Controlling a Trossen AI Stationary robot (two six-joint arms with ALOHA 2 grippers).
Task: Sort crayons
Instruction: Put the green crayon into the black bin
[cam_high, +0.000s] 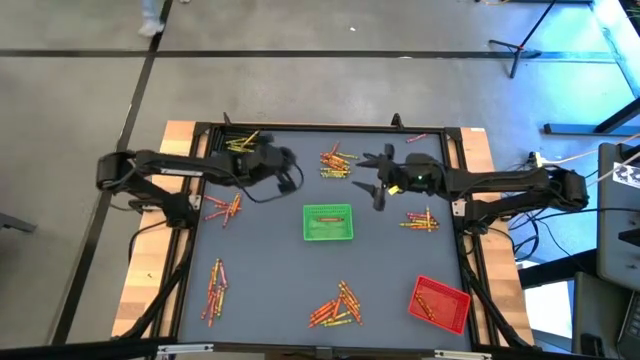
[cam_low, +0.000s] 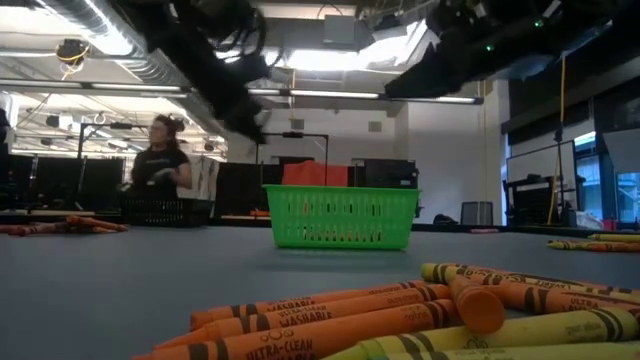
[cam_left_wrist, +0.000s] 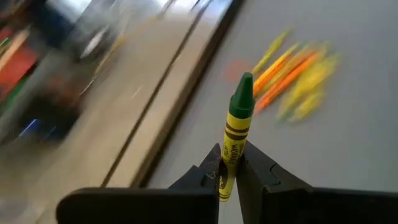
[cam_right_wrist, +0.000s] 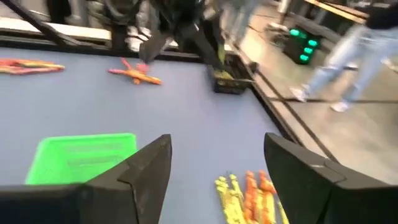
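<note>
My left gripper (cam_left_wrist: 229, 177) is shut on a green crayon in a yellow wrapper (cam_left_wrist: 236, 127); in the high view it hangs over the table's far left part (cam_high: 288, 170), near a crayon pile (cam_high: 240, 141). My right gripper (cam_right_wrist: 217, 165) is open and empty, above the table between the green square tray (cam_right_wrist: 81, 158) and a pile of yellow and orange crayons (cam_right_wrist: 245, 196); the high view shows it right of centre (cam_high: 377, 180). More crayon piles lie flat on the table (cam_high: 338, 163) (cam_high: 338, 308) (cam_high: 215, 290). My left gripper pinches the crayon's wrapped shaft near its blunt end (cam_left_wrist: 227, 163) between its two fingers. The crayon sticks out forward past the fingertips, its green tip (cam_left_wrist: 243, 87) pointing away from the gripper. It is lifted clear of the table.
The green tray (cam_high: 328, 222) stands mid-table and a red square tray (cam_high: 440, 303) with some crayons stands at the near right. Further small piles lie at left (cam_high: 222, 208) and right (cam_high: 420, 220). A black frame rims the table. A person stands beyond the table (cam_low: 160, 165).
</note>
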